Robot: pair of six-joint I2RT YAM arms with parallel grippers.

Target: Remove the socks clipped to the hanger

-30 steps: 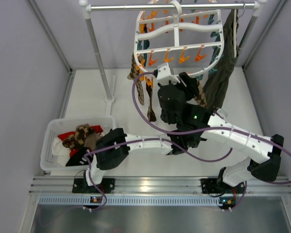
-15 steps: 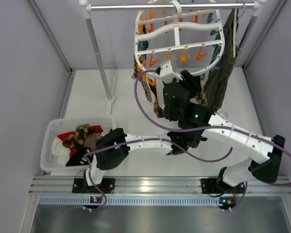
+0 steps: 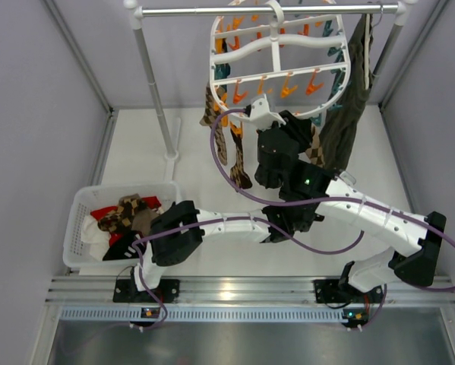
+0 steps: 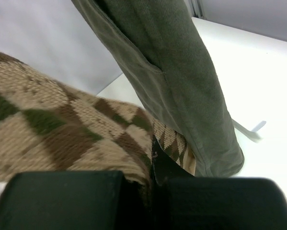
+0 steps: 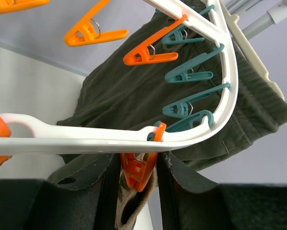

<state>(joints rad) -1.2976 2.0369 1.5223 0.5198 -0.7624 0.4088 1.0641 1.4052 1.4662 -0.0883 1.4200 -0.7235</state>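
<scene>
The white hanger (image 3: 275, 53) hangs from the rail with orange and teal clips. Brown argyle socks (image 3: 221, 144) dangle from its near-left edge, and another (image 3: 312, 150) hangs beside the olive garment. My right gripper (image 3: 290, 125) is raised to the hanger's near rim (image 5: 86, 143). Its jaws press both sides of an orange clip (image 5: 138, 170) that holds a tan sock cuff (image 5: 136, 208). My left gripper (image 4: 153, 176) is shut on an argyle sock (image 4: 62, 129); in the top view it is hidden under the right arm.
A large olive-green garment (image 3: 349, 106) hangs at the hanger's right, close behind both grippers. A white basket (image 3: 79, 228) at the left holds removed socks. The rack's left pole (image 3: 155, 84) stands on the table, and walls close both sides.
The right gripper's jaws have closed in onto the orange clip. The hanger and the socks at its left have swung slightly. The left arm has not moved.
</scene>
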